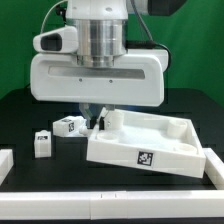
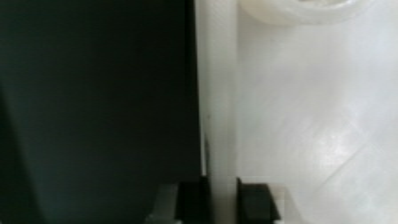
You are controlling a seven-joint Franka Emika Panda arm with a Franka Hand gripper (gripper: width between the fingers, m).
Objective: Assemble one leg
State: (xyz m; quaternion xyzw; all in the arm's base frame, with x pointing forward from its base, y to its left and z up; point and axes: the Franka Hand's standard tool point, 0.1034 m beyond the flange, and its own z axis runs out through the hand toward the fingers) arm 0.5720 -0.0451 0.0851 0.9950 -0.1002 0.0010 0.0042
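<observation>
Two legs, small white blocks with black-and-white tags, lie on the black table: one (image 1: 70,125) just to the exterior view's left of my gripper, one (image 1: 42,143) further left and nearer the front. My gripper (image 1: 96,120) is down at the back left rim of the large white tray-like panel (image 1: 150,140). In the wrist view my gripper (image 2: 219,200) has both jaws pressed on the panel's thin upright wall (image 2: 217,100), one finger (image 2: 260,200) inside the panel and the other outside. A round corner socket (image 2: 294,8) shows at the wall's far end. No leg is held.
A white piece (image 1: 4,165) lies at the exterior view's left edge and another white piece (image 1: 214,166) at the right, beside the panel. The arm's wide white hand (image 1: 95,75) hides the table behind it.
</observation>
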